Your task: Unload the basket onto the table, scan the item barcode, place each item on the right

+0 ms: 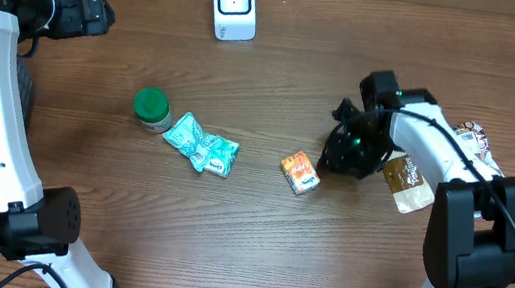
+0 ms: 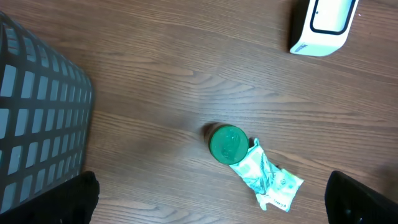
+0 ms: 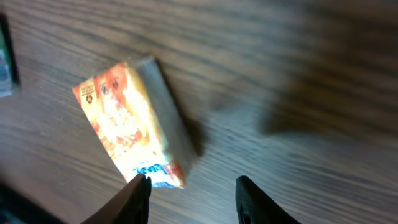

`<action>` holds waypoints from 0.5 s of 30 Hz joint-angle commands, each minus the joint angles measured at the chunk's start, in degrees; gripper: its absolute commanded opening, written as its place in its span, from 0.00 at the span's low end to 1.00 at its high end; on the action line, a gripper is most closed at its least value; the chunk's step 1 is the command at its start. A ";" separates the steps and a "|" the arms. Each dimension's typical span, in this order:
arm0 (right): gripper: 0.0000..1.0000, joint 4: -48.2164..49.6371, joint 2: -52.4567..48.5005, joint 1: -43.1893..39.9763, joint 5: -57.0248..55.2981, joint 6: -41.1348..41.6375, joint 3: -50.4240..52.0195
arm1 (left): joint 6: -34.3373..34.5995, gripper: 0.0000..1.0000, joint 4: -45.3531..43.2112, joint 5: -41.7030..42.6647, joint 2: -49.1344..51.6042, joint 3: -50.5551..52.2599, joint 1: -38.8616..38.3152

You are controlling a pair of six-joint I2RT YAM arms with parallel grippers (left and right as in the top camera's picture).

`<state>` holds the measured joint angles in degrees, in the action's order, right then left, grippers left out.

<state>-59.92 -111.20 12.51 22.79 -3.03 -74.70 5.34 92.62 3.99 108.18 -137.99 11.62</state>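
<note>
Wood-grain worktop (image 1: 224,240) is carrying the small orange box (image 1: 301,172) near its middle, lying flat. Right hand (image 3: 193,196) is hovering just beside it, its 2 fingers parted, gripping nothing. White scanner (image 1: 233,5) is standing well apart; left hand (image 2: 214,208) is gaping wide, empty.

Nothing can be read — the box (image 3: 132,121) carries blue lettering and a small round mark too blurred to make out, and the print on the green packet (image 2: 264,177) is too small
</note>
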 commanded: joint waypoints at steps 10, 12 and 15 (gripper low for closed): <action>0.42 6.27 0.00 0.48 4.74 3.04 6.05 | -1.09 0.99 -0.04 -0.35 -0.17 -0.07 -0.76; 0.42 6.34 -0.02 0.48 4.72 3.02 6.19 | -1.09 1.00 -0.07 -0.35 -0.17 -0.04 -0.76; 0.42 6.60 -0.02 0.66 4.74 3.02 6.19 | -1.09 1.00 -0.04 -0.35 -0.17 -0.04 -0.76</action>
<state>-53.71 -111.20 12.86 26.79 -0.36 -68.88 5.34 92.62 3.99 108.18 -137.99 11.62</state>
